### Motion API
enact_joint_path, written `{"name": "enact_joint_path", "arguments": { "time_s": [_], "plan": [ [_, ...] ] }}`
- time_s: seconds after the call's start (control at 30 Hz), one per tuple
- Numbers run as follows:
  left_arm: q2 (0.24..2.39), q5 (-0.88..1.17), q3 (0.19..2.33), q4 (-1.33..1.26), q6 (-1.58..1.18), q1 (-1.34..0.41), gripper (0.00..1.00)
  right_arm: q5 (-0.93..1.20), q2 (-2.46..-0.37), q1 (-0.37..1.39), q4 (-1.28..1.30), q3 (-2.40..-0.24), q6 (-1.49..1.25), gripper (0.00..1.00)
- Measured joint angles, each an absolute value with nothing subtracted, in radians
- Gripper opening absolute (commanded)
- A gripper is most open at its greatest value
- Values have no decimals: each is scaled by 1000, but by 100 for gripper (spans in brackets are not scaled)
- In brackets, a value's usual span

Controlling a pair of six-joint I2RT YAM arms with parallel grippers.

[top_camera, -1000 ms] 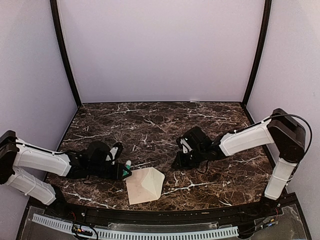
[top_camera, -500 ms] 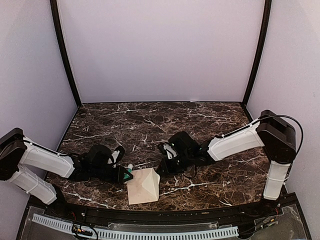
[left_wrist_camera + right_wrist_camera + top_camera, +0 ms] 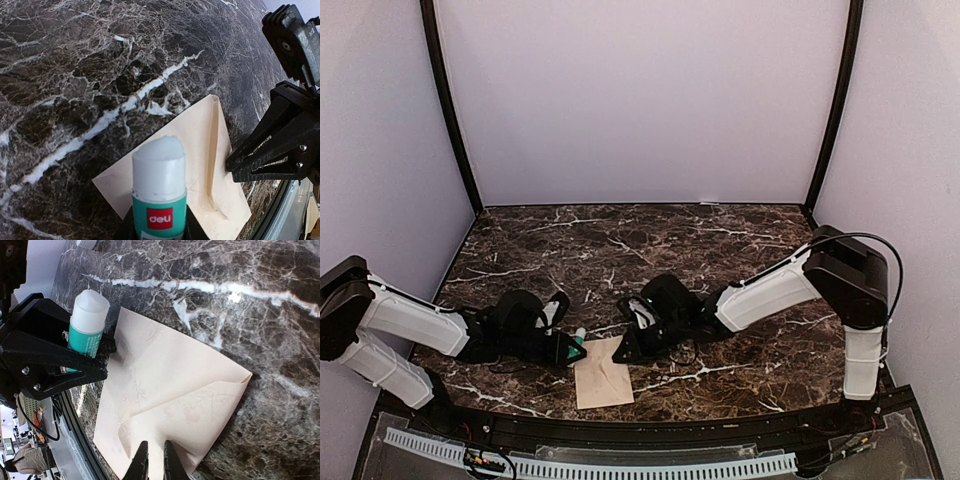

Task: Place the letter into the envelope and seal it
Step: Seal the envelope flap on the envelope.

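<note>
Cream envelope [image 3: 603, 376] under nearly closed right tool [image 3: 152, 461]; left tool [image 3: 570, 350] (just beside) grips glue stick [image 3: 159, 177].

**Top external:** fixed high behind the near edge of the table [image 3: 740, 250] and pointed down and forward, so the whole top is taken in from afar.
**Left wrist:** set low and turned toward the right gripper [image 3: 236, 166], very near the glue stick [image 3: 159, 185] and envelope [image 3: 200, 145].
**Right wrist:** held close above and turned toward the left gripper [image 3: 92, 345].
**Shared:** envelope and glue stick are seen in all three views.
</note>
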State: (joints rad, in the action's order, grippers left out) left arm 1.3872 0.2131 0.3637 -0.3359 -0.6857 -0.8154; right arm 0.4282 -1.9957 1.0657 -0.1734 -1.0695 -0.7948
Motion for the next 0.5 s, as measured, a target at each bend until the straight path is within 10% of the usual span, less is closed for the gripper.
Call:
{"name": "enact_joint_path", "arguments": {
  "time_s": [0.5],
  "plan": [
    [1387,213,364,-336,-686,-815,0,458,-2030,1084,-203,-1092,-815,9]
  ]
}}
